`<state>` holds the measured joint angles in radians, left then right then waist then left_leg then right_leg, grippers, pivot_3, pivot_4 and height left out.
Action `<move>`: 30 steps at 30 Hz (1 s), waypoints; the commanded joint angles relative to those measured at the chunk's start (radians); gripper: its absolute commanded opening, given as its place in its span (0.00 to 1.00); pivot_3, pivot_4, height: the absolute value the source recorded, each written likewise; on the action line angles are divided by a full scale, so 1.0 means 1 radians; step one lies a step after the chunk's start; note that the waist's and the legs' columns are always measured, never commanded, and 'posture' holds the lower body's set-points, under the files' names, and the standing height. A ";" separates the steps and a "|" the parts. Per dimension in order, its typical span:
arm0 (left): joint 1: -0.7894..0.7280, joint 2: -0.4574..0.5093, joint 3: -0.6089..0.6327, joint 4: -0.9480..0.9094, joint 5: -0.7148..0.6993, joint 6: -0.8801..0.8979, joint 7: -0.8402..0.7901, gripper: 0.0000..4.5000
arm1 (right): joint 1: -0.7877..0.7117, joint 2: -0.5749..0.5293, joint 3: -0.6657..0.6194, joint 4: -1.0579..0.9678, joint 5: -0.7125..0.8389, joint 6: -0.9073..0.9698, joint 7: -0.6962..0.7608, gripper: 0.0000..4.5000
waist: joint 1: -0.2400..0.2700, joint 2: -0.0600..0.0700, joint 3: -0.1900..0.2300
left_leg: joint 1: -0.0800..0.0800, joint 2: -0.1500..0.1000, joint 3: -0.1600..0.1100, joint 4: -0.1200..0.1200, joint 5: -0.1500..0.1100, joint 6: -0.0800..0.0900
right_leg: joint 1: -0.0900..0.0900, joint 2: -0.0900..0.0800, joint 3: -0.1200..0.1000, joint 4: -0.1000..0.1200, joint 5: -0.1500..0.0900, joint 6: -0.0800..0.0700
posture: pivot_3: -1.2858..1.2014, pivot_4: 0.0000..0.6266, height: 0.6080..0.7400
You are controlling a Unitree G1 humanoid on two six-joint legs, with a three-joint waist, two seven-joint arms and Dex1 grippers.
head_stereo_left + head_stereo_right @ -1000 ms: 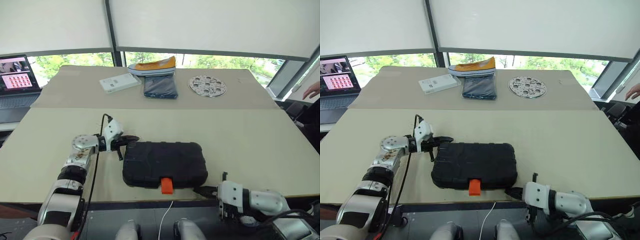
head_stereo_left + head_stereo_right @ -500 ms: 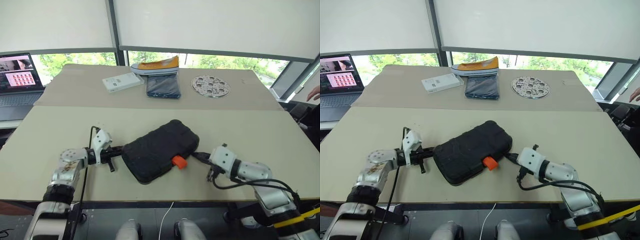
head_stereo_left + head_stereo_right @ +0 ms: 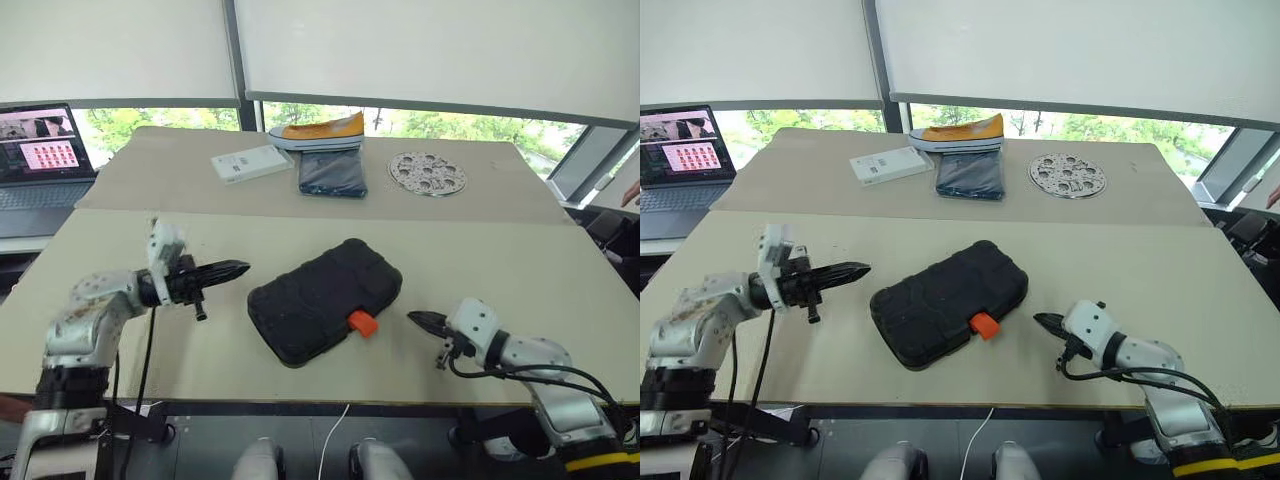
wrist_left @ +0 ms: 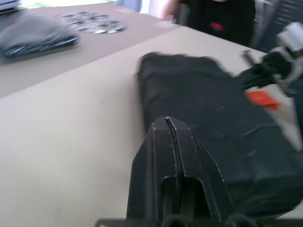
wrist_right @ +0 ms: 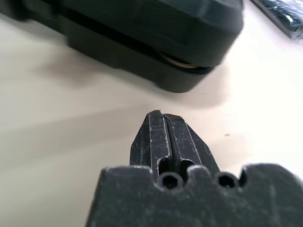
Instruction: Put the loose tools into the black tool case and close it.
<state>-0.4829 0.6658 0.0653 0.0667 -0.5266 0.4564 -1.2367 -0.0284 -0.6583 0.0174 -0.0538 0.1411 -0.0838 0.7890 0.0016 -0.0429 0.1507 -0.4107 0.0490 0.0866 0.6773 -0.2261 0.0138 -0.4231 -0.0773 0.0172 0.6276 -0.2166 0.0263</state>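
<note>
- On the front table (image 3: 520, 270), seen from the left eye, the black tool case (image 3: 325, 298) lies closed and askew, its orange latch (image 3: 362, 323) at 5 o'clock. No loose tools lie outside, so the task looks almost finished.
- From the right eye, the left gripper (image 3: 852, 270) is at 9 o'clock of the case and the right gripper (image 3: 1048, 322) at 3 o'clock, both apart from it. One second ago both touched the case, which lay straight.
- At the left wrist, the fingers are pressed together, empty.
- At the right wrist, the fingers are also shut on nothing.
</note>
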 commanded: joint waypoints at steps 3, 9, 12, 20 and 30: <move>-0.088 -0.160 -0.213 0.012 0.131 -0.020 0.081 0.00 | 0.041 0.020 -0.052 -0.154 0.115 0.028 0.017 0.00 | 0.002 0.000 0.000 | 0.000 0.000 -0.001 0.000 0.000 0.000 | 0.000 0.001 0.000 0.000 0.000 0.000 | 0.52 0.24 1.00; -0.082 -0.193 -0.377 0.174 0.329 -0.072 0.142 0.00 | 0.048 0.042 -0.022 -0.254 0.125 0.076 0.001 0.00 | -0.006 0.005 -0.004 | 0.004 0.000 -0.002 -0.001 0.000 0.000 | 0.003 0.002 0.001 0.000 -0.001 0.001 | 0.52 0.24 1.00; -0.073 -0.220 -0.384 0.170 0.325 -0.066 0.142 0.00 | 0.030 0.066 0.029 -0.278 0.101 0.107 -0.007 0.00 | -0.005 0.011 -0.011 | 0.006 0.000 -0.002 0.000 0.000 0.000 | 0.004 0.002 0.001 0.001 -0.006 0.003 | 0.52 0.24 1.00; -0.059 -0.213 -0.380 0.160 0.343 -0.063 0.132 0.00 | -0.002 0.096 0.113 -0.224 0.041 0.101 0.003 0.00 | -0.002 0.014 -0.016 | 0.006 0.000 -0.001 0.000 0.000 0.000 | 0.005 0.001 0.001 0.001 -0.009 0.000 | 0.52 0.24 1.00; -0.052 -0.200 -0.369 0.151 0.341 -0.056 0.136 0.00 | -0.028 0.119 0.185 -0.148 -0.009 0.109 0.021 0.00 | -0.005 0.014 -0.018 | 0.007 0.000 -0.002 -0.001 0.000 0.000 | 0.004 0.001 0.001 0.002 -0.010 -0.001 | 0.52 0.24 1.00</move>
<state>-0.5908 0.4583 -0.2484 0.1695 -0.2283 0.3665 -1.0933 -0.0405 -0.5390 0.2095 -0.1866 0.1342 0.0238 0.8060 -0.0038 -0.0290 0.1330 -0.4042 0.0491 0.0849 0.6763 -0.2262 0.0141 -0.4188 -0.0760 0.0186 0.6292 -0.2264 0.0256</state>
